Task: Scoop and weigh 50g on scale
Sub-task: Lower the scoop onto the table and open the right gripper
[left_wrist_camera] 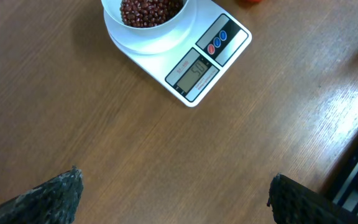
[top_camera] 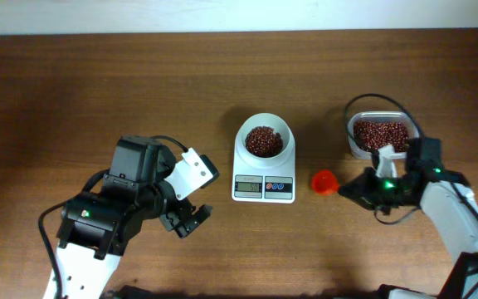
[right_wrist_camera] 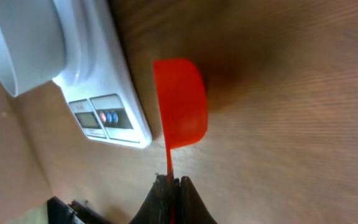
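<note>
The white scale (top_camera: 264, 189) stands mid-table, and its round bowl (top_camera: 244, 133) holds a heap of red-brown beans (top_camera: 263, 140). The left wrist view shows the scale (left_wrist_camera: 225, 53), its lit display and the beans (left_wrist_camera: 148, 11) at the top. My right gripper (top_camera: 351, 187) is shut on the thin handle of a red scoop (top_camera: 324, 181), which hovers just right of the scale. In the right wrist view the scoop (right_wrist_camera: 180, 102) is in the air beside the scale (right_wrist_camera: 114, 93), with my right gripper (right_wrist_camera: 173, 183) clamped on the handle. My left gripper (top_camera: 191, 218) stands open and holds nothing, left of the scale; my left gripper (left_wrist_camera: 176, 199) shows only bare wood between its fingers.
A clear plastic tub (top_camera: 351, 141) with more red-brown beans (top_camera: 380, 133) sits at the right, behind my right arm. A black cable arches over the tub. The brown wooden table ends at a pale wall along the far side.
</note>
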{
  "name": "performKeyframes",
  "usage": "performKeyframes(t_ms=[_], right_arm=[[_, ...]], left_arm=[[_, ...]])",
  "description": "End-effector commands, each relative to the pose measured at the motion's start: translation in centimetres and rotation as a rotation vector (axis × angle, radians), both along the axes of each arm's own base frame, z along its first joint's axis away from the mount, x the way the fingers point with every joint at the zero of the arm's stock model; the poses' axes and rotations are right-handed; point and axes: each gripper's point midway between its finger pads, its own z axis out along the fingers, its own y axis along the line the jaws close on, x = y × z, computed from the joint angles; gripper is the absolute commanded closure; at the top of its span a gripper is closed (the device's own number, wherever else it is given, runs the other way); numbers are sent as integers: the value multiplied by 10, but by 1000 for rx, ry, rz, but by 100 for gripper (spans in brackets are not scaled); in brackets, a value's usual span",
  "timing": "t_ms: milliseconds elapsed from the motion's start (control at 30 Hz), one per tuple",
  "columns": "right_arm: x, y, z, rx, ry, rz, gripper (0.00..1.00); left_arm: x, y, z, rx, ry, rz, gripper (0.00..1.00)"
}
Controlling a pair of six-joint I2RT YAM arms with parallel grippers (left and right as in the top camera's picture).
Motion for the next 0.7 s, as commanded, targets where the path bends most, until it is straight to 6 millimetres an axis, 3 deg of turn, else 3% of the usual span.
performKeyframes(t_ms=[0,233,300,433,533,667], right_arm=[[-15,-35,-5,1,23,-85,96],[-27,-47,-3,13,-8,-51,95],[-28,-49,-5,-7,2,-51,83],[-38,-62,-17,-107,63,-47,75],[-37,-64,-18,-115,60,-47,60],[-37,-66,-19,-130,59,-47,30]], left_arm=[[1,-1,3,-8,-9,-15,1],[1,-1,3,-8,-9,-15,1],[1,-1,3,-8,-9,-15,1],[1,-1,3,-8,-9,-15,1],[1,-1,3,-8,-9,-15,1],[1,-1,3,-8,-9,-15,1]])
